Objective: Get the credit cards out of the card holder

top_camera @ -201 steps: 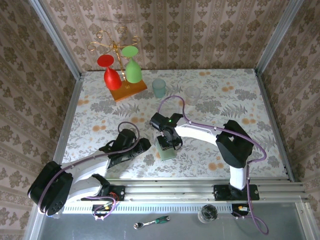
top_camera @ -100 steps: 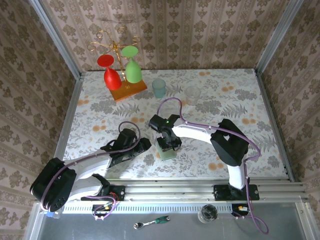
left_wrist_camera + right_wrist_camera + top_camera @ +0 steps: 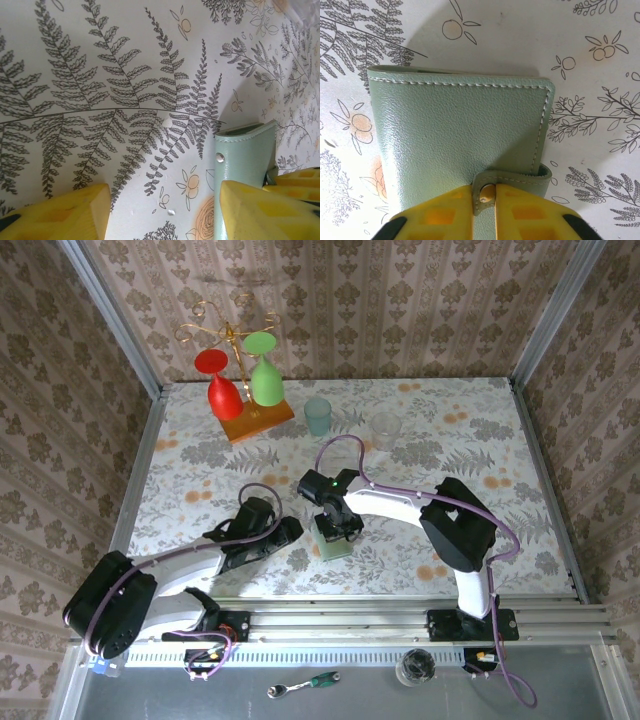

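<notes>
The card holder (image 3: 332,540) lies closed on the floral table, a pale grey-green wallet (image 3: 460,130) with white stitching. Its snap strap (image 3: 520,176) folds over the right edge. My right gripper (image 3: 484,192) is shut on that strap's tab, with the snap between the yellow fingers; in the top view it sits over the holder (image 3: 338,520). My left gripper (image 3: 162,212) is open just left of the holder (image 3: 245,160), its right finger (image 3: 270,210) alongside the holder's side, and in the top view it rests low on the table (image 3: 290,532). The credit cards are hidden inside the holder.
A teal cup (image 3: 318,415) and a clear glass (image 3: 386,428) stand at the back. A wire stand (image 3: 245,380) with a red and a green glass is at the back left. Patterned walls close in three sides.
The right wrist has barely moved over the holder. The left arm has barely moved, and the holder stays in place.
</notes>
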Action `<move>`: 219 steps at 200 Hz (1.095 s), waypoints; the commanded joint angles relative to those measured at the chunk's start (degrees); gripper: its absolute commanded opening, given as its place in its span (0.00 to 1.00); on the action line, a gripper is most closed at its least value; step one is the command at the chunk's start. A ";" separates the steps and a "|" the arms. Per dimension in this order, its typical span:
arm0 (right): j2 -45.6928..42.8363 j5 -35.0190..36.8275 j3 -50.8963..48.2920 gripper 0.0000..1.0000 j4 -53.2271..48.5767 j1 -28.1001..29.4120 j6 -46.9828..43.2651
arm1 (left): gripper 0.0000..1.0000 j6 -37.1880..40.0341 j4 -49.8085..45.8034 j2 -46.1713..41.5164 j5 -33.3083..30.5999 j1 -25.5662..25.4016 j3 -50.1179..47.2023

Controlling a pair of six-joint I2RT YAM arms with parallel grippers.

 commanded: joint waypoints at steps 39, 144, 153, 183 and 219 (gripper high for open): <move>1.47 -4.06 -2.39 0.00 2.84 -0.32 3.45 | 0.61 -0.24 1.63 1.68 1.71 0.22 2.26; -2.07 -13.26 -5.01 0.00 13.11 -0.73 11.02 | 0.19 -0.28 2.43 3.13 6.75 -1.38 5.45; -1.93 -13.11 -5.34 0.00 13.44 -0.75 11.20 | 0.15 -0.55 2.66 4.23 7.35 -1.60 5.54; -1.12 -10.74 -4.04 0.00 10.72 -0.58 9.88 | 0.04 -1.38 3.39 7.91 8.28 -2.27 5.15; 0.92 -5.77 -0.97 0.00 5.23 0.30 7.48 | 0.00 -1.56 3.17 13.04 9.47 -2.24 5.19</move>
